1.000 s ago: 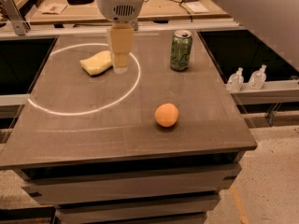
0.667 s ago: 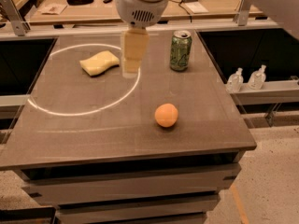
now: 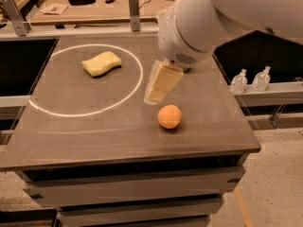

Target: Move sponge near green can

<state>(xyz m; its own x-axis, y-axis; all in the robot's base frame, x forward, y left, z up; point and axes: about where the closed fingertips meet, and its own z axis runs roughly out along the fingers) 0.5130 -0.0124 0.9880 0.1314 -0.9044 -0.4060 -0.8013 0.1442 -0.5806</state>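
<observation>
The pale yellow, wavy-edged foam sponge (image 3: 101, 63) lay flat on the dark grey table (image 3: 85, 131), inside the thin white circle (image 3: 138, 82) marked on its top and towards that circle's far side. The robot's blocky pale yellow gripper (image 3: 155, 96) hung tilted over the middle of the table, just outside the circle's right edge, its tip low over the surface; whether it was apart or together could not be told, though it clearly gripped nothing, being well apart from the sponge. From the gripper the sponge lay to the picture's left and farther back, with its long axis running roughly across the view, the right end turned slightly away. A round orange fruit (image 3: 169, 116) sat just beside the gripper on the near side. The green can could not be seen; the bulky white arm (image 3: 189, 32) covered the back right of the table, where it may have stood. By my judgement the sponge was not yet taken up, and the gripper was moving on rightward, away from it.
</observation>
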